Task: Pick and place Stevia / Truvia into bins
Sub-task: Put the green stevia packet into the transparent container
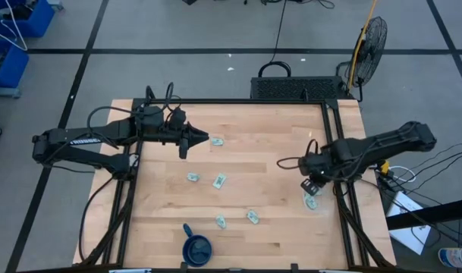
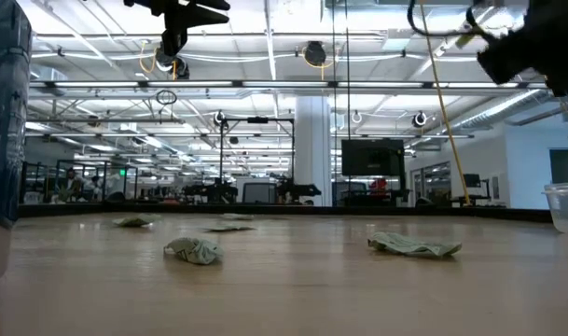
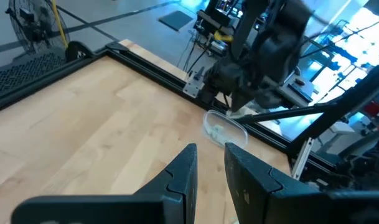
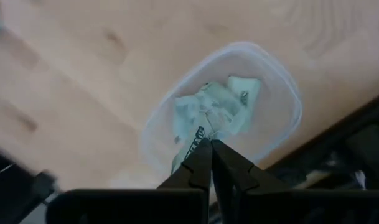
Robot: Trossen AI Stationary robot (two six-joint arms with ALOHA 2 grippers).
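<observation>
Stevia sachets (image 4: 217,109) are lying in the clear tub (image 4: 282,81); the right gripper (image 4: 210,163) is hovering above, fingers clenched on nothing, while the left gripper (image 3: 209,163) is waiting slightly parted.

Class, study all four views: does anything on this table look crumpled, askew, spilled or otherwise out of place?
Yes. The sachets left on the table look crumpled, not flat, and lie scattered at different angles. The sachets inside the bin are bunched in a heap. Nothing looks spilled or broken.

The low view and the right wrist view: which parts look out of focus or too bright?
Low view: the mug at the near edge is a blur, and the ceiling lamps glare. Right wrist view: the right claw is sharp, but the tub and its sachets are soft.
</observation>
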